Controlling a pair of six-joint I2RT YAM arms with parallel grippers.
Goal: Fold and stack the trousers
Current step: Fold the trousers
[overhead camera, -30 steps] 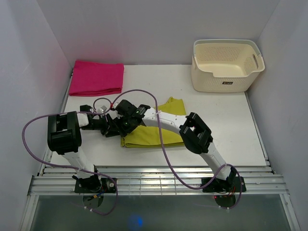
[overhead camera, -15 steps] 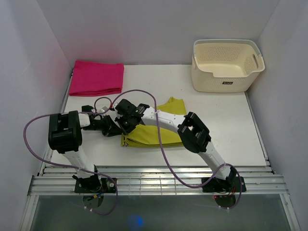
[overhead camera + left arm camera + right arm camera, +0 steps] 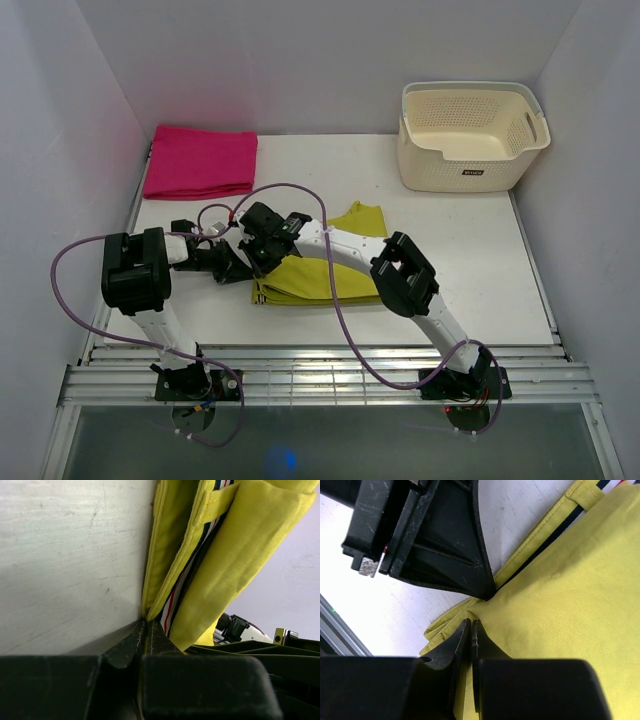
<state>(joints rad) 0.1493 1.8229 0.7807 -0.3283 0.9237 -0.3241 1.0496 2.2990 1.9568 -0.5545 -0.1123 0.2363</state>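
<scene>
The yellow-green trousers (image 3: pixel 330 280) lie folded flat on the white table, a little left of centre. Both grippers meet at their left edge. My left gripper (image 3: pixel 248 270) comes in from the left, low on the table. Its jaws (image 3: pixel 146 625) are shut on a thin edge of the trousers (image 3: pixel 240 555), beside the striped waistband lining. My right gripper (image 3: pixel 268 260) reaches over the cloth. It is (image 3: pixel 471 625) shut on a fold of the trousers (image 3: pixel 560 580) at the same corner, right next to the left gripper's black body (image 3: pixel 445 540).
A folded magenta-pink cloth (image 3: pixel 200 160) lies at the back left. A cream perforated basket (image 3: pixel 465 165) stands at the back right. Purple cables loop above both arms. White walls close in the table on three sides.
Both grippers have closed on the left edge of the trousers. The right gripper has shifted slightly left, and that edge of the cloth has bunched a little.
</scene>
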